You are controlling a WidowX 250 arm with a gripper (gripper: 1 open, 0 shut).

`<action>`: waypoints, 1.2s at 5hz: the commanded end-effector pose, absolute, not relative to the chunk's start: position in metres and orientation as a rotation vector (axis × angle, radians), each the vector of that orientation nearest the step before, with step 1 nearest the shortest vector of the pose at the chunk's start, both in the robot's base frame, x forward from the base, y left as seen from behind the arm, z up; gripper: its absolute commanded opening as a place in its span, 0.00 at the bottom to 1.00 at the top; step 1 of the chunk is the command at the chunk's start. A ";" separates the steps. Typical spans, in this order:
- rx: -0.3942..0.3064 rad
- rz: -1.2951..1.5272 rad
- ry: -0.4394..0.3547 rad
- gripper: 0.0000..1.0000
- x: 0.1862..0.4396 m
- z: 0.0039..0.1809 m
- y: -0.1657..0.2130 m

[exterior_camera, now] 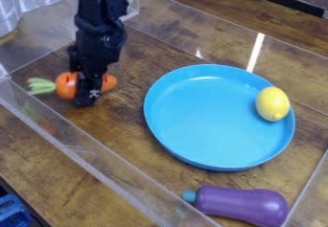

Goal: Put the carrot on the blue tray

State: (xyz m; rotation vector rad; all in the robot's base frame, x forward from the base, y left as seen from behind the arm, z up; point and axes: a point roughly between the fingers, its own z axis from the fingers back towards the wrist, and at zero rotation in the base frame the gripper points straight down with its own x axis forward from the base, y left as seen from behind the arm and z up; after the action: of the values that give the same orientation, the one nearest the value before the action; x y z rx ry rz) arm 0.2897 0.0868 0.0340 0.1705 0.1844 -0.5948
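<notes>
Where the black arm (pixel 99 20) came down at the left of the wooden worktop (pixel 160 41), its hand (pixel 87 95) stood almost upright over the carrot (pixel 64 85). The dark fingers were closed in on the carrot's thick middle, with orange showing on both sides of them. The grip looked firm. From this single high view I could not tell whether the carrot was resting on the wood or raised a little off it.

The carrot lay roughly level, and its green leafy top (pixel 40 82) pointed left toward the near edge of the enclosure. It was still well apart from the blue tray (pixel 202 127), with a strip of bare wood between the two.

The blue tray — round and shallow, with a low rim — sat to the right of the hand, near the middle of the worktop. A lemon (pixel 271 103) rested inside it, close to the right-hand rim, and the rest of the tray's surface was bare blue.

A purple eggplant (pixel 243 205) lay on its side in front of the tray, near the bottom right corner. Its pale stem end pointed left, and it touched neither the tray nor the lemon.

A clear wall (pixel 64 159) — glossy and see-through — ran along the near left side of the worktop, just in front of the carrot and the hand.
</notes>
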 end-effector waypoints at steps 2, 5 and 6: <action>0.311 -0.628 0.155 0.00 0.320 0.119 0.060; 0.362 -0.761 0.133 0.00 0.312 0.161 0.034; 0.358 -0.764 0.128 0.00 0.301 0.157 0.016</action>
State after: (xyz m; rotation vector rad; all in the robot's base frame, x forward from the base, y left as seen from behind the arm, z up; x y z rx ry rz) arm 0.3003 0.0164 0.1367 0.3394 0.1998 -0.7789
